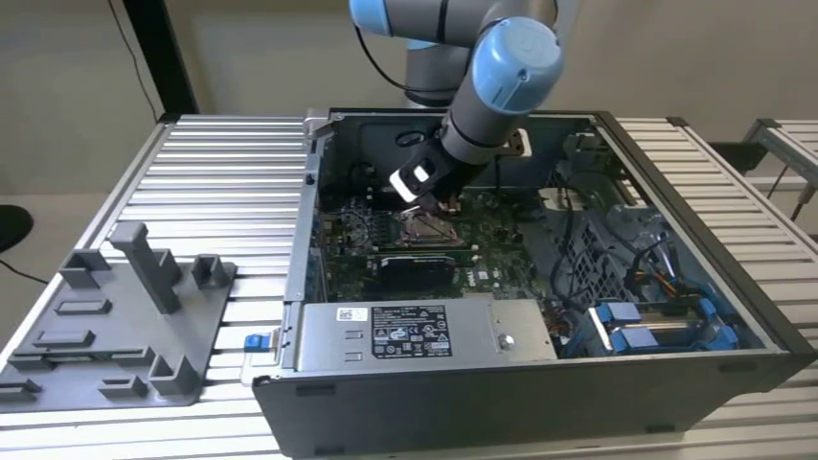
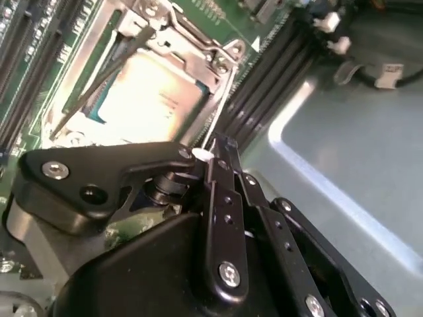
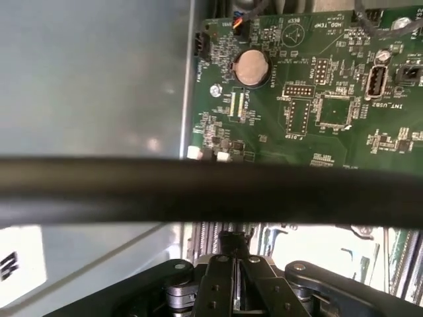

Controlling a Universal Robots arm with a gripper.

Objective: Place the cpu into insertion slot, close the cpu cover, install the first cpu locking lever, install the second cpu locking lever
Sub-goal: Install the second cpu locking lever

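In the exterior view, from left to right: a grey fixture tray (image 1: 109, 326) with upright pegs lies on the ribbed metal worktop (image 1: 217, 172); beside it stands the open computer case (image 1: 537, 383); a grey metal box (image 1: 422, 331) with a white printed label sits along the near wall of the case; blue plastic brackets (image 1: 639, 326) lie toward the exterior view's right. The robot arm (image 1: 511, 77) reaches down into the case, and the pincer (image 1: 442, 203) hangs just above the insertion slot (image 1: 422, 225) on the green circuit board (image 1: 371, 235).

Print is visible on the white label and in white lettering on the board in the first wrist view; it is not read off here. A round silver coin cell (image 3: 251, 68) sits on the board in that view.

In the second wrist view the cpu (image 2: 149, 96) is a flat square chip with a pale, brightly lit metal top; it lies seated in the slot, framed by the cpu cover (image 2: 192, 39), a thin silver frame lying over its edges; a thin wire locking lever (image 2: 221, 92) runs along one side of the socket.

The pincer fingers (image 2: 215, 168) stand together, closed; whether they clamp the tip of the lever cannot be told. The cpu lies just beyond the fingertips, near but apart.
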